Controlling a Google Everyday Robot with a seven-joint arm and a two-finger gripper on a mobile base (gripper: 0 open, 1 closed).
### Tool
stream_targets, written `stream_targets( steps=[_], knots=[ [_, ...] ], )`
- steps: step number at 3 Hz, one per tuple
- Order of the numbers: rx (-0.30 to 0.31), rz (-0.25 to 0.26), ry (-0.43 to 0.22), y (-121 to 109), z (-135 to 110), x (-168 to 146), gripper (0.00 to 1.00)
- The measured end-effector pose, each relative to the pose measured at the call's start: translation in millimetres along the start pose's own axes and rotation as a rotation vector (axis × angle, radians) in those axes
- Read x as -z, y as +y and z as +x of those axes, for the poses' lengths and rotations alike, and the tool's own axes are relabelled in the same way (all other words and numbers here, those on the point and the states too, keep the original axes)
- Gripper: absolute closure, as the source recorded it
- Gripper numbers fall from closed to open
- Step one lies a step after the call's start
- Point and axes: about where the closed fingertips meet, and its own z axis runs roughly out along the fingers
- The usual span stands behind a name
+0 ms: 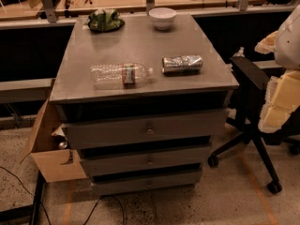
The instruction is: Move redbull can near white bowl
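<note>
The gripper hangs at the right edge of the view as a pale white and yellowish shape. It is off the side of the grey cabinet, above a black office chair. The frame cuts it off, and whether it is open or closed cannot be told; it holds nothing that can be seen.

The redbull can lies on its side on the cabinet top, towards the front right. It is well to the left of the gripper and apart from it. Just beside the can on its left lies a clear water bottle, also on its side, with its cap pointing at the can.

The white bowl stands upright at the far edge of the top, well apart from the can. Left of the bowl lies a green bag. The print on the can is too mottled to read.
</note>
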Motion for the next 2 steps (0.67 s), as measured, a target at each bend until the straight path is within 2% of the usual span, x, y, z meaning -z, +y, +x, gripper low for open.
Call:
stream_targets(
  steps=[1, 2],
  knots=[
    [0.000, 0.000, 0.000, 0, 0, 0, 0.00],
    [0.009, 0.000, -0.063, -18, -5, -2, 0.00]
  ],
)
